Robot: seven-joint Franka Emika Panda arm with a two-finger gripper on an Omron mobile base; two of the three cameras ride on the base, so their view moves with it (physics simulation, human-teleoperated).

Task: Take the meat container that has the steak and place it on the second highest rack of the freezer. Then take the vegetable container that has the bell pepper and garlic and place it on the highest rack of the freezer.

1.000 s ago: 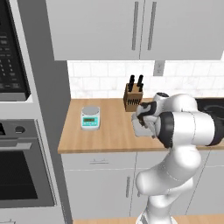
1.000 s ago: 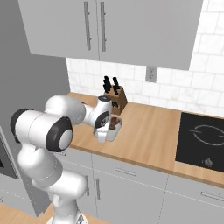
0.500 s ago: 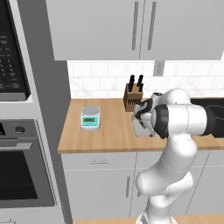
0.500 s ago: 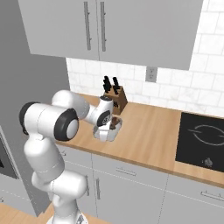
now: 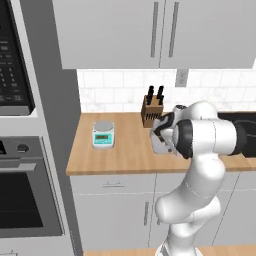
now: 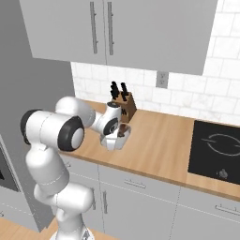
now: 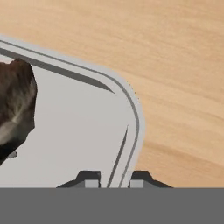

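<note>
The meat container [image 7: 74, 127] is a pale grey tray with rounded corners, and the dark brown steak [image 7: 15, 105] lies in it at the left of the hand view. My gripper [image 7: 112, 177] is shut on the meat container, one fingertip on each side of its rim wall. In the base views the meat container [image 5: 159, 143] [image 6: 115, 140] sits low over the wooden counter [image 5: 120, 155] in front of the knife block, with the gripper [image 6: 111, 132] on its near side. Whether the tray touches the counter I cannot tell. The vegetable container and the freezer are out of view.
A knife block [image 5: 151, 111] stands by the tiled wall just behind the tray. A small scale [image 5: 103, 134] rests on the counter to the left. A black cooktop [image 6: 217, 146] lies to the right. A wall oven [image 5: 20, 200] and upper cabinets [image 5: 160, 30] frame the counter.
The arm's elbow and upper links have swung and folded a little. The gripper and the tray stay almost where they were.
</note>
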